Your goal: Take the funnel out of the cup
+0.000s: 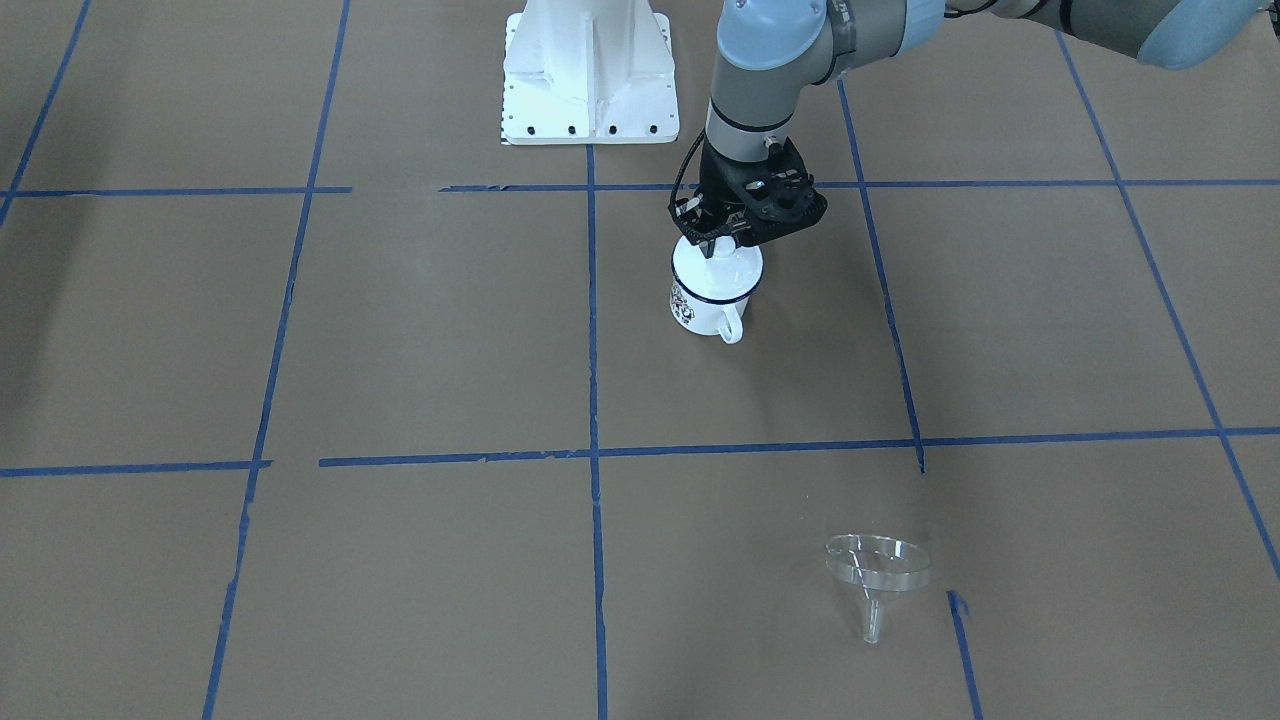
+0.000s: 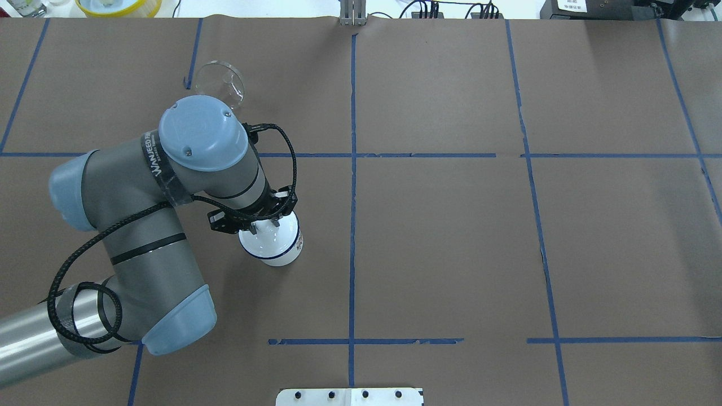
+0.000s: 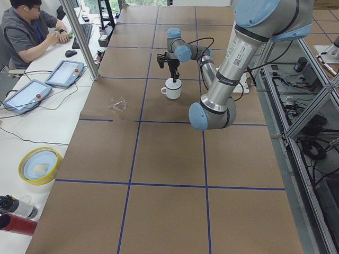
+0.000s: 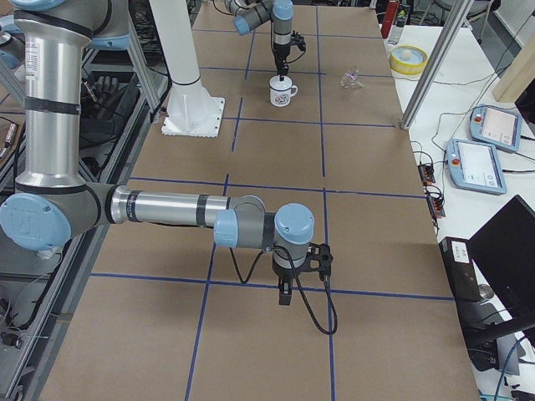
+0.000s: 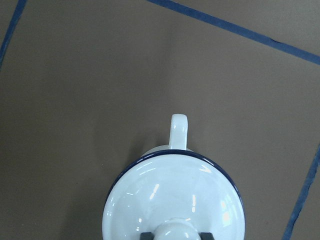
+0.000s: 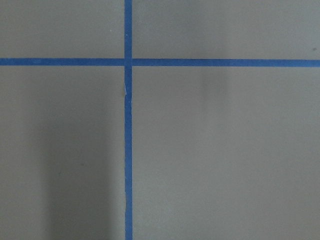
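Observation:
The cup (image 1: 703, 305) is a white enamel mug with a dark blue rim; it stands upright, its handle (image 5: 178, 131) towards the far side. A white domed lid (image 5: 175, 197) with a knob covers it. My left gripper (image 1: 722, 240) is straight above the cup, its fingers on either side of the knob and opening. The clear funnel (image 1: 875, 570) lies on its side on the table, far from the cup, and also shows in the overhead view (image 2: 221, 84). My right gripper (image 4: 284, 294) hangs over bare table near the other end; whether it is open or shut I cannot tell.
The white robot base (image 1: 590, 80) stands close behind the cup. A yellow bowl (image 2: 118, 5) sits past the table's far edge. An operator (image 3: 26, 32) sits at a side desk with tablets (image 3: 66, 73). Blue tape lines mark the brown table.

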`<control>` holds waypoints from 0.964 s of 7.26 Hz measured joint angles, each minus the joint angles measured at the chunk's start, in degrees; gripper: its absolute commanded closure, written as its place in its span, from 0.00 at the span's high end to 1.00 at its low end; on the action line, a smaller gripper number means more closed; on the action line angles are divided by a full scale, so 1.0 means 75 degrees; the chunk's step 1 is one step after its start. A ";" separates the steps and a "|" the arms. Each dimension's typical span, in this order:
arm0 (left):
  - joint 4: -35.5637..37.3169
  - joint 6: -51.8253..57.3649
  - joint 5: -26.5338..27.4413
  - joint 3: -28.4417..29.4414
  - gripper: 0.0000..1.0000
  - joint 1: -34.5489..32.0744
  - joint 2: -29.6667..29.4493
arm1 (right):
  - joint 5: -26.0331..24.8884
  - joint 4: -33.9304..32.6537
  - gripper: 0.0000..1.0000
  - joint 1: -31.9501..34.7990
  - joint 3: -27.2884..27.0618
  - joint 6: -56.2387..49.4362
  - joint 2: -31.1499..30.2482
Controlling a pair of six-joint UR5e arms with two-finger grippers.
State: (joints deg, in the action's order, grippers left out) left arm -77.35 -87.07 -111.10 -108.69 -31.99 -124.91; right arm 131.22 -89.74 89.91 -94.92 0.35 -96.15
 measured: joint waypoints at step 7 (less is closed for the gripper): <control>-0.0027 0.3802 -0.0569 -0.2057 1.00 -0.2264 0.1950 | 0.0000 0.0000 1.00 0.0000 0.0003 0.0000 0.0000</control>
State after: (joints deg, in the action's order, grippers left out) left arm -77.55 -58.55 -115.36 -124.12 -48.97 -110.29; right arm 131.22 -89.74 89.91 -94.90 0.35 -96.15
